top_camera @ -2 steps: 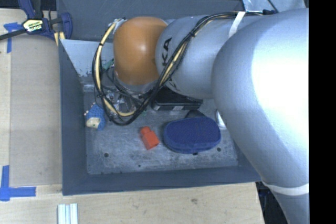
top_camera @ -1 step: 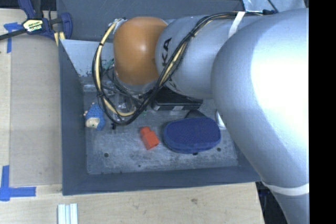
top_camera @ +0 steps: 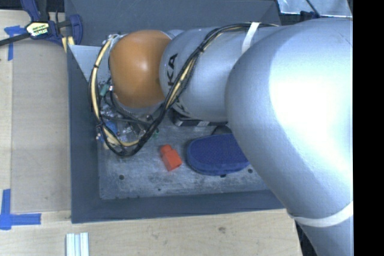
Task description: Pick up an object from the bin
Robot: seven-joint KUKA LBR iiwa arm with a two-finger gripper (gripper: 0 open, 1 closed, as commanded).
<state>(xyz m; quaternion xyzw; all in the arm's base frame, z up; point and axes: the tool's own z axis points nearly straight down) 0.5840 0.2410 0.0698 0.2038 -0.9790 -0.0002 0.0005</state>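
Note:
My gripper (top_camera: 115, 122) is low over the left part of the bin floor, under the arm's orange dome and a tangle of cables. A small orange-red block (top_camera: 170, 156) lies on the floor just to its right, a little nearer the front wall and apart from it. Beyond the block rests a flat blue oval thing with a textured top (top_camera: 215, 154), partly covered by the arm.
The big silver arm reaches in from the right and hides the bin's right and back parts. A strip of something white and dark (top_camera: 193, 123) peeks out under the arm behind the blue oval. Bare grey floor runs along the front wall.

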